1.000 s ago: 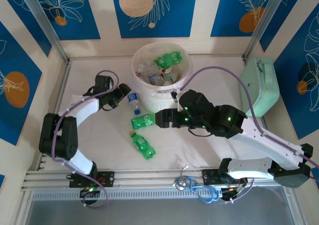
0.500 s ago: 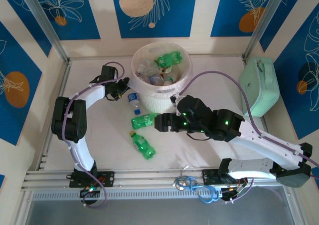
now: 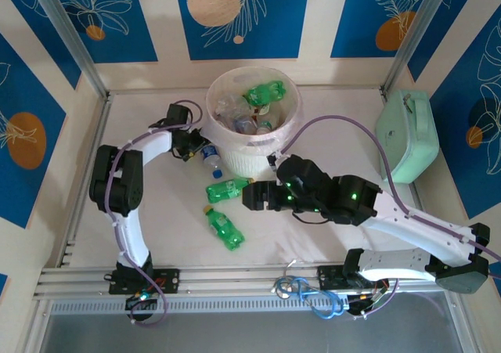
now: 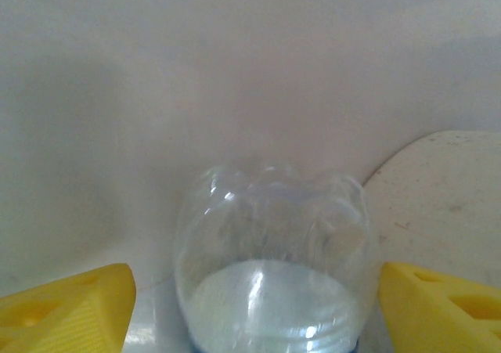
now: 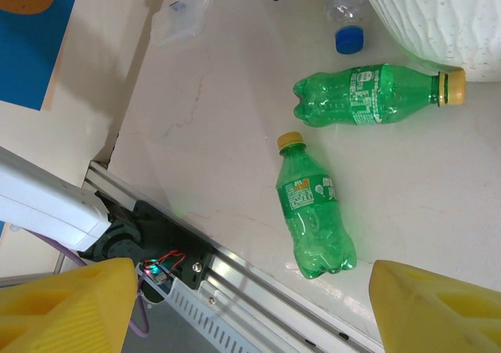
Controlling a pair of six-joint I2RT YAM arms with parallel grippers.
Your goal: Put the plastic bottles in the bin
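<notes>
Your left pincer stands open, empty, straddling the clear bottle beside the bin; close off-centre and it may squirt away. Your right pincer hangs open, empty, before the bin.

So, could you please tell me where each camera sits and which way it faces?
Top external: above and behind the robot, looking down on the table; it shows the left gripper, the right gripper and the bin.
Left wrist: on the left arm's wrist, looking between its yellow fingers at the clear bottle.
Right wrist: on the right arm's wrist, looking down past its yellow fingers at two green bottles.
Shared: the clear bottle appears in all three views.
</notes>
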